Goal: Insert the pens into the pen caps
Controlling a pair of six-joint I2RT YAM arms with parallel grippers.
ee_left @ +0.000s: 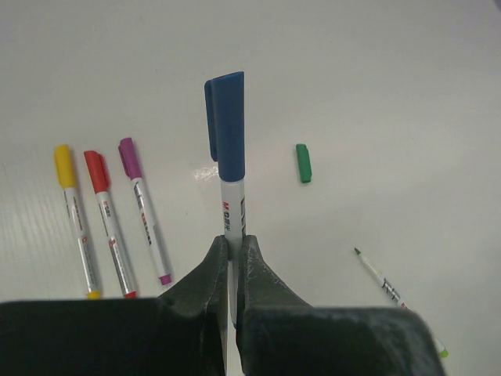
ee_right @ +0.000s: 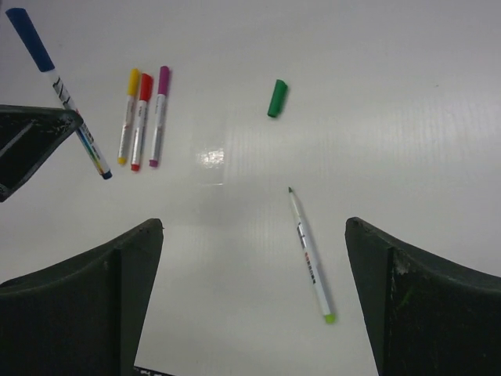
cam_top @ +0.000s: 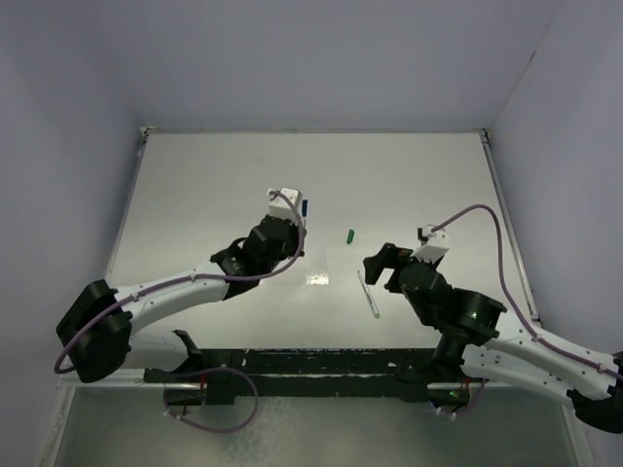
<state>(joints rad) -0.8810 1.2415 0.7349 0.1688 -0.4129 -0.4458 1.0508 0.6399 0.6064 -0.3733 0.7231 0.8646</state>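
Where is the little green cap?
In the top view the green cap lies on the table near the middle, just beyond the uncapped green pen and right of the blue-capped pen.

The place looked like a robotics lab test cell, not a home or a shop. My left arm (cam_top: 175,292) and right arm (cam_top: 477,321) were fixed to a dark mounting rail (cam_top: 321,362) at the near edge of a plain white table (cam_top: 224,175), which was boxed in on three sides by bare pale walls (cam_top: 292,58). Purple cables (cam_top: 487,212) looped openly along my links. A few marker pens (ee_right: 141,121) and a loose green cap (ee_right: 277,98) lay on the sheet like test pieces.
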